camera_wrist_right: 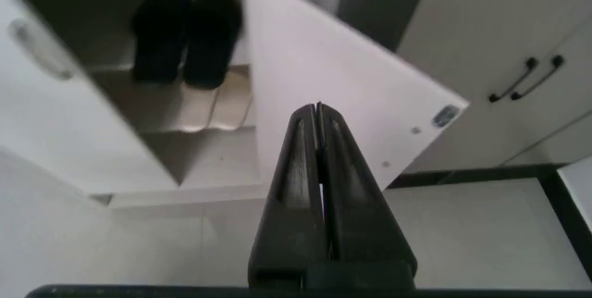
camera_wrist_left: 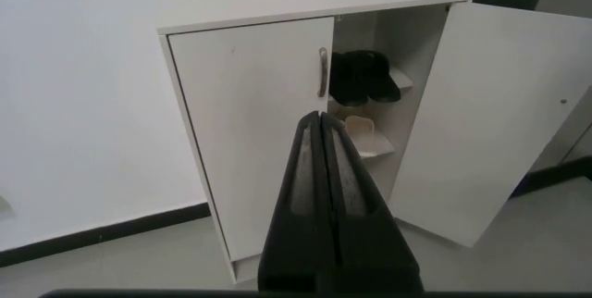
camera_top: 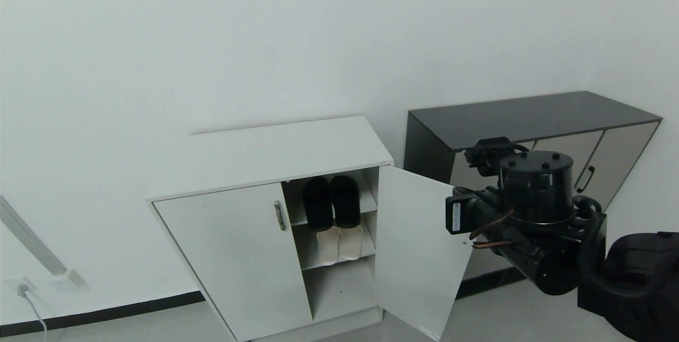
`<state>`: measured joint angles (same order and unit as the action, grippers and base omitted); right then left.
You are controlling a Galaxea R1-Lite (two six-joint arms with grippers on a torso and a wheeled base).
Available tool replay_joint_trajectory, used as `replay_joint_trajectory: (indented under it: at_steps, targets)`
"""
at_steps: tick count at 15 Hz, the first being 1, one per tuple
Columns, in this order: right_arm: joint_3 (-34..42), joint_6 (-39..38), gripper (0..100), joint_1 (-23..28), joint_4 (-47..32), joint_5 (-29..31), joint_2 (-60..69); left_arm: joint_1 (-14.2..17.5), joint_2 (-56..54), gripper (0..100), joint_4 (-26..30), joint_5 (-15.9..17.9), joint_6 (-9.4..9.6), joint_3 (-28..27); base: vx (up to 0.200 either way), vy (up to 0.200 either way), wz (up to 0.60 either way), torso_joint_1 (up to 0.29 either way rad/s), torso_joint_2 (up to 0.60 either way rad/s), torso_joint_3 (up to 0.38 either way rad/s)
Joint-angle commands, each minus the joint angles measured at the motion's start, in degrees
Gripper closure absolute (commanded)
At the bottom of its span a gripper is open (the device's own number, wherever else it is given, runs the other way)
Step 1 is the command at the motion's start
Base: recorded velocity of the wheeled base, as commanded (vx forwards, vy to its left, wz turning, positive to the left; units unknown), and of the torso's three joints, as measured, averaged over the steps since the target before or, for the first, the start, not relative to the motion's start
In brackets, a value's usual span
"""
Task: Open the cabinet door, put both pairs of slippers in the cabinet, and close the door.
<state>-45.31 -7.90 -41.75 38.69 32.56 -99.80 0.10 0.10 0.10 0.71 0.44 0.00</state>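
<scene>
The white cabinet (camera_top: 276,151) stands against the wall with its left door (camera_top: 233,257) closed and its right door (camera_top: 419,246) swung wide open. A black pair of slippers (camera_top: 331,201) sits on the upper shelf, and a cream pair (camera_top: 339,244) on the shelf below. In the left wrist view the black pair (camera_wrist_left: 363,76) and cream pair (camera_wrist_left: 363,134) appear too. My left gripper (camera_wrist_left: 321,122) is shut and empty, facing the closed door from a distance. My right gripper (camera_wrist_right: 319,113) is shut and empty, close to the open door (camera_wrist_right: 342,94); its arm (camera_top: 536,193) is by the door's free edge.
A dark cabinet (camera_top: 530,114) with grey doors and black handles stands to the right, just behind the open door. A wall socket with a cable (camera_top: 21,285) is low on the left wall. Bare floor lies before both cabinets.
</scene>
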Motion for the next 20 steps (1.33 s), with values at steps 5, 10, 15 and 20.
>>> replay_joint_trajectory:
  at_steps: [5,10,15,20]
  targets:
    - [-1.3,-0.2,100,3.0,0.0,-0.3,-1.8,0.0,0.0,100,0.0,0.1,0.00,0.0,0.000,0.000,0.00,0.000,0.00,0.000]
    - [-3.6,-0.1,100,7.7,0.0,-2.3,-5.1,0.1,0.0,100,0.0,0.0,-0.09,0.0,0.000,0.000,0.00,0.000,0.00,0.000]
    - [-10.7,-0.1,100,13.0,-0.3,-3.3,-11.1,0.0,0.0,100,0.0,0.0,-0.26,0.0,-0.120,0.000,0.00,0.004,0.00,-0.001]
    - [-21.3,-1.2,100,18.8,-7.1,-7.6,-16.1,0.0,0.0,100,0.0,0.0,-0.26,0.0,0.000,0.000,0.00,0.000,0.00,0.000]
